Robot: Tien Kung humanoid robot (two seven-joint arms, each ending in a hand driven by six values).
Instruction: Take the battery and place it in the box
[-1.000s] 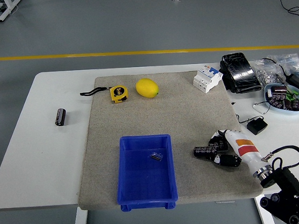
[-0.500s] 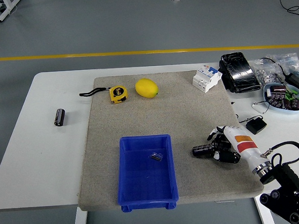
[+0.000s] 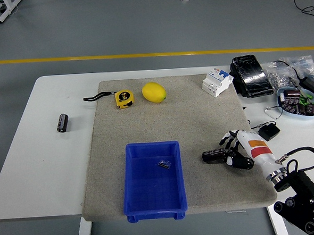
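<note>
Right arm enters from the lower right corner, black links at the picture's edge, white forearm angled up and left over the mat. Right hand (image 3: 235, 152) sits low at the surface, palm turned leftward, fingers (image 3: 230, 138) curled around a dark cylindrical battery (image 3: 213, 155) that protrudes to the left.

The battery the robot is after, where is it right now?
In the head view the battery sits low on the right side of the grey mat, held in the right hand, just right of the blue box.
</note>
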